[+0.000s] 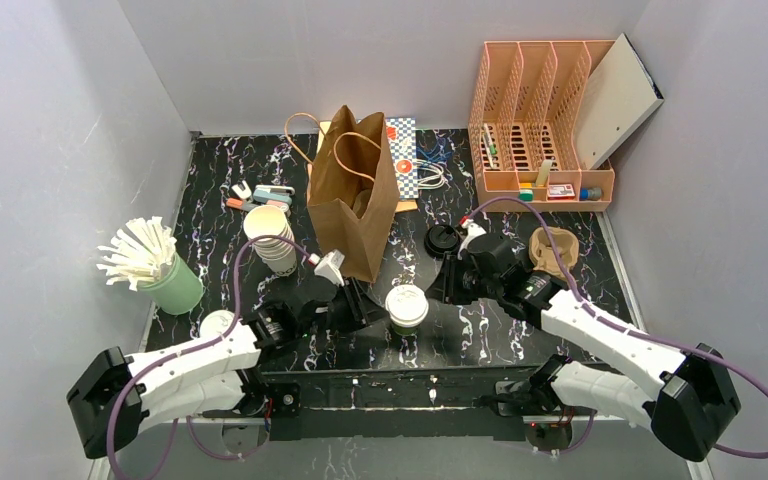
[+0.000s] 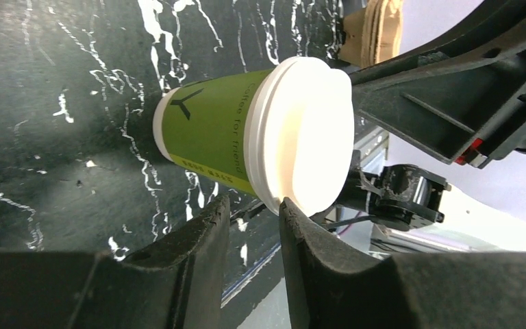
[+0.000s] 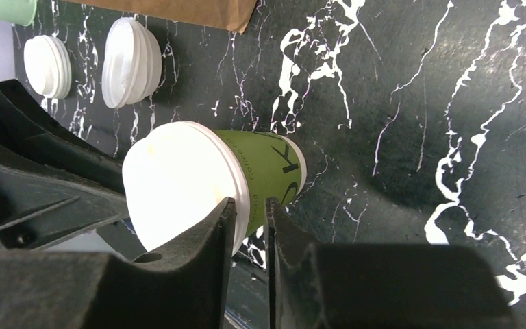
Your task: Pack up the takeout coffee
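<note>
Flanking the green cup from either side, the two hands point their tips at its white lid. The left hand has its fingers a little apart with nothing between them. The lid's rim sits just past the tips, and I cannot tell whether they touch it. The right hand shows a narrower slit between its fingers, also pinching nothing, with the tips at the seam where lid meets green wall. The cup stands upright on the black marbled counter, near the front edge, between the two hands. Behind it stands a brown paper bag, open at the top. Stacked white lids sit well off to the left, near the counter's front-left corner.
</note>
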Tool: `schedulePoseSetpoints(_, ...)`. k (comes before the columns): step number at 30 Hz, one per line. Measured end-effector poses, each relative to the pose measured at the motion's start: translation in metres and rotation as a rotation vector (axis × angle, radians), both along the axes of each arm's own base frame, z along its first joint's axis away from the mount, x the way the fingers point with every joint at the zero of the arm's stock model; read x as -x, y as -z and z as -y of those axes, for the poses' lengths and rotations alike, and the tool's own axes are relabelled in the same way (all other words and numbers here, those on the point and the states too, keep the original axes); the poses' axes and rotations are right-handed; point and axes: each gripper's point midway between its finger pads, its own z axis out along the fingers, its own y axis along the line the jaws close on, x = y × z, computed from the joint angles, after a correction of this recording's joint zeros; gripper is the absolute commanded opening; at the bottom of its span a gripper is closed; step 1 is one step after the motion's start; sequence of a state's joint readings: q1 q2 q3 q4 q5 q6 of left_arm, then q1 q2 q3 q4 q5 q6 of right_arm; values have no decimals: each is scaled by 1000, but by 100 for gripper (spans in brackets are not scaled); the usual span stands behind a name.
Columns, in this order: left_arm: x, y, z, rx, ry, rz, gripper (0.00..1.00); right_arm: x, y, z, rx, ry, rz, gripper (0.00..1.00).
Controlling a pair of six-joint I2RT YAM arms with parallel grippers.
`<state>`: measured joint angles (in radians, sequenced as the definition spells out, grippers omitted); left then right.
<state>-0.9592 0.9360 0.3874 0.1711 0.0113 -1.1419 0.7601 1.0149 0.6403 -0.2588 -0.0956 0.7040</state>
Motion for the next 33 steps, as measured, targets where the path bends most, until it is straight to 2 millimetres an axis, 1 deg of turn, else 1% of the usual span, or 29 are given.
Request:
schedulePoseSetpoints(2,0,0,-5,-36,-4,3,33,-1,0,1,10,-6,10,36)
schedulePoseSetpoints(7,1,9,-19,-135,-13,0,34,-7,-4,5,70,-20,39,45)
schedulePoseSetpoints(8,1,9,-21,-148,-13,2,34,-9,-8,6,79,-22,46,47)
schedulePoseSetpoints(12,-2,1,-24,-174,-17,25,34,-18,-30,3,81,-28,100,54)
schedulePoseSetpoints(15,-5,-5,-25,-169,-18,53,34,-16,-39,4,69,-34,115,59)
schedulePoseSetpoints(17,-5,-10,-25,-157,-17,67,35,-8,-44,6,46,-40,112,68)
schedulePoseSetpoints(19,-8,-17,-22,-133,-18,88,36,1,-49,9,9,-51,111,80)
schedulePoseSetpoints(21,-11,-23,-20,-107,-16,106,37,15,-51,10,-41,-71,96,90)
schedulePoseSetpoints(22,-13,-25,-19,-97,-17,113,38,22,-51,11,-61,-81,83,93)
schedulePoseSetpoints(24,-16,-29,-17,-79,-15,128,40,35,-46,11,-97,-101,49,95)
schedulePoseSetpoints(26,-19,-33,-16,-64,-14,143,40,45,-37,12,-122,-114,9,94)
schedulePoseSetpoints(29,-22,-38,-14,-47,-7,165,38,62,-18,13,-153,-128,-66,91)
schedulePoseSetpoints(33,-24,-40,-9,-37,8,181,38,76,5,9,-212,-134,-162,91)
